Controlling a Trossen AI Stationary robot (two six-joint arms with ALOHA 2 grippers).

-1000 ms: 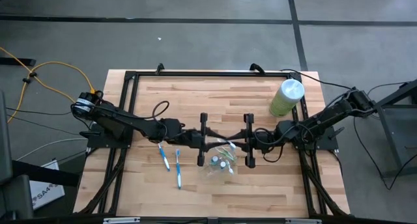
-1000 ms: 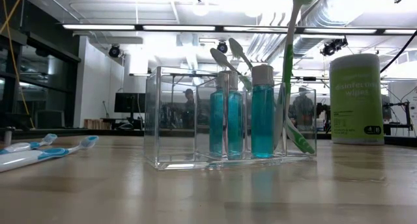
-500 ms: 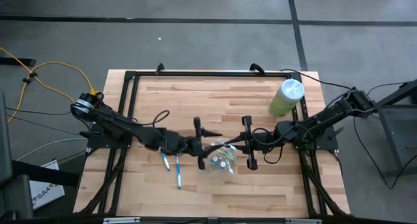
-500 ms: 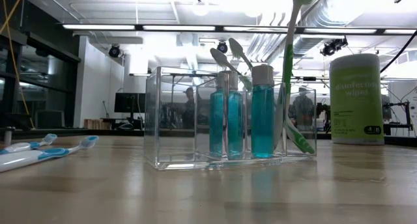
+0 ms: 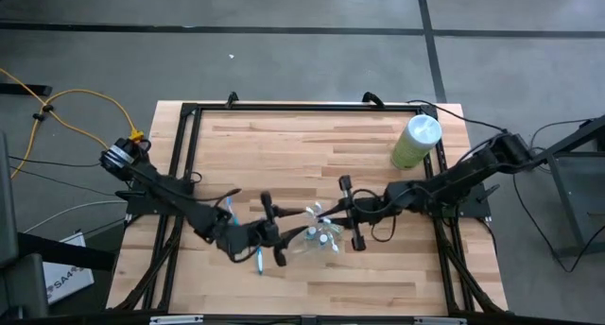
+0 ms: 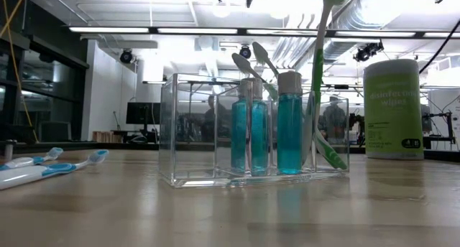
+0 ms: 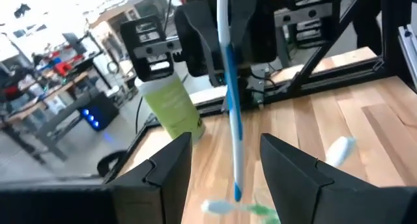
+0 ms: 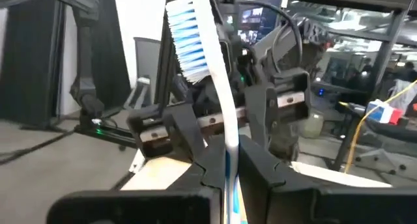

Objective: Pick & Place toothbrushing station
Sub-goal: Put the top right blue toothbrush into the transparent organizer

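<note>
Clear plastic, nearly invisible against the wood, forms the small rectangular tray (image 6: pixel 248 132) that serves as the toothbrushing station; it stands on the pale wooden counter (image 5: pixel 284 141) near the middle, holding slim teal bottles (image 6: pixel 289 125) and a green toothbrush (image 6: pixel 322 75) standing upright. The right gripper (image 8: pixel 226 160) hovers well above the tray, its jaws clenched on the white handle of a blue-bristled toothbrush (image 8: pixel 199 51). The left gripper (image 7: pixel 225 165) sits a little apart at a similar height with its jaws released, holding nothing. Two more blue toothbrushes (image 6: pixel 47 164) lie flat on the counter nearby.

The step in hand looks like seating the held brush in the tray. Doing it well probably means keeping the handle upright, aiming for a free compartment away from the bottles, and lowering slowly so the light tray does not slide or tip; only then should the grip let go.
</note>
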